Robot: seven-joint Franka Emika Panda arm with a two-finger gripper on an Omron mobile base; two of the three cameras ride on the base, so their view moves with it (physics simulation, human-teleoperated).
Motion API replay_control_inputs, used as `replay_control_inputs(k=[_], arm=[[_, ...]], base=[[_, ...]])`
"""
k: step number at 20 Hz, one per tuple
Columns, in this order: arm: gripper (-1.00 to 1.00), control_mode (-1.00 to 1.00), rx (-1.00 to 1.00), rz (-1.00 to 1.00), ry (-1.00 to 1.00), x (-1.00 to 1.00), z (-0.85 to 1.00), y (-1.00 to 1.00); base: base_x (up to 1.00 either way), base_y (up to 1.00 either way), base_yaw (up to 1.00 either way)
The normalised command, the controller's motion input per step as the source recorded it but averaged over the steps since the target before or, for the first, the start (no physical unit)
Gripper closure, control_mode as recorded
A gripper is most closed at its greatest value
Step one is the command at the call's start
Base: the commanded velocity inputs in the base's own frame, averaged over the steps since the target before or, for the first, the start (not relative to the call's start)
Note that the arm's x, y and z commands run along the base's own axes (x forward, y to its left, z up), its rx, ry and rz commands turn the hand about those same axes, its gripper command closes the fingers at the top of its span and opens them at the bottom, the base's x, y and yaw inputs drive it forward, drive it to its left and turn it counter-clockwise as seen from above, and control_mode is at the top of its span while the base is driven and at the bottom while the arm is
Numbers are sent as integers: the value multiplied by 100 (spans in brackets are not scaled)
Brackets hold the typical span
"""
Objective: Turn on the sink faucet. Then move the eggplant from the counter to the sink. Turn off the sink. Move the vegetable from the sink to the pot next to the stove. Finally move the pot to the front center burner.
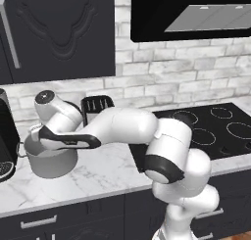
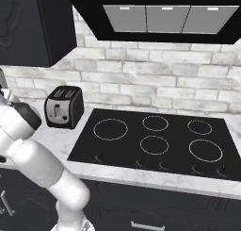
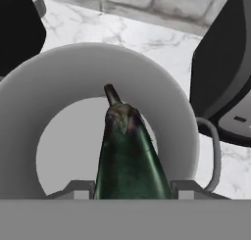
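The dark eggplant hangs stem-forward between my gripper's two fingertips, which are shut on its sides. It is held over the open mouth of the light grey steel pot, above the pot's bare floor. From the left base view, my hand reaches down at the rim of the pot, which stands on the white marble counter left of the stove. The eggplant itself is hidden there behind the hand.
A black toaster stands just behind the pot, close to my wrist, and shows at the right of the hand view. A dark coffee machine stands left of the pot. The black cooktop carries nothing.
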Motion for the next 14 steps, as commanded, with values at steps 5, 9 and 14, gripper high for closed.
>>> replay_control_inputs(k=[5,9,14], arm=[[100,-100,2,0,8,30,-8,15],[100,-100,0,0,4,14,-28,16],[100,-100,0,0,0,2,-27,3]], base=[[0,0,0],[0,0,0],[0,0,0]])
